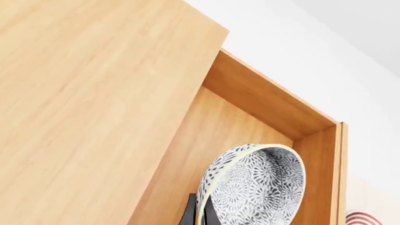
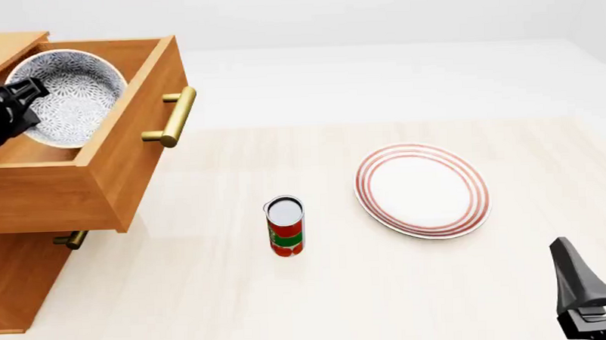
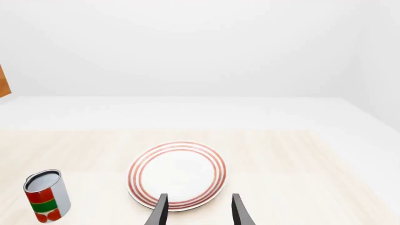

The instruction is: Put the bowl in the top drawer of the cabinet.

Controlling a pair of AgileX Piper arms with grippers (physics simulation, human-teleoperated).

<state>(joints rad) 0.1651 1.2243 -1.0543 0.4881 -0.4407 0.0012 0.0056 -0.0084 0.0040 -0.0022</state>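
Gripping the bowl [image 2: 70, 95] by its rim, left gripper [image 1: 198, 216] holds it tilted inside the top drawer [image 2: 131, 157]; right gripper [image 3: 196, 208] open, plate [image 3: 177, 174] just ahead.

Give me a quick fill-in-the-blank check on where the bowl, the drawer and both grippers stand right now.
1. The left gripper is shut on the rim of the ____.
2. The bowl is inside the open ____ drawer of the cabinet.
3. The right gripper is ____ and holds nothing, pointing toward the red-ringed plate.
4. The can stands upright on the table between the cabinet and the ____.

Missing words: bowl; top; open; plate
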